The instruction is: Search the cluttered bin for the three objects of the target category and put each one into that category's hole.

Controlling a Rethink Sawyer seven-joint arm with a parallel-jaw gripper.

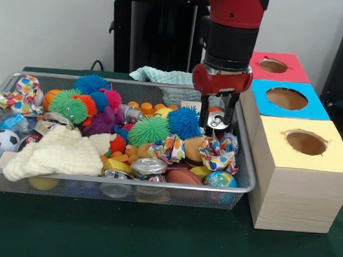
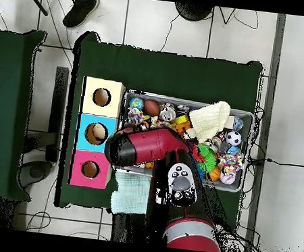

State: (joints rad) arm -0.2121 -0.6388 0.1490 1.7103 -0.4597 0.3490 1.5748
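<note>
Gripper [image 1: 217,120] down in the bin [image 1: 246,184], right of centre, fingers clamped on a silver can [image 1: 216,123].

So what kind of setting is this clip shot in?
Probably a robotics lab: a green-clothed table on a tiled floor with trailing cables, a silver wire-mesh bin of toys, and three wooden boxes with holed coloured tops.

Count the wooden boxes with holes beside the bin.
3, in a row along one end of the bin: the yellow-topped box nearest the front camera, the blue-topped box in the middle, and the red-topped box farthest back. None look hidden.
</note>
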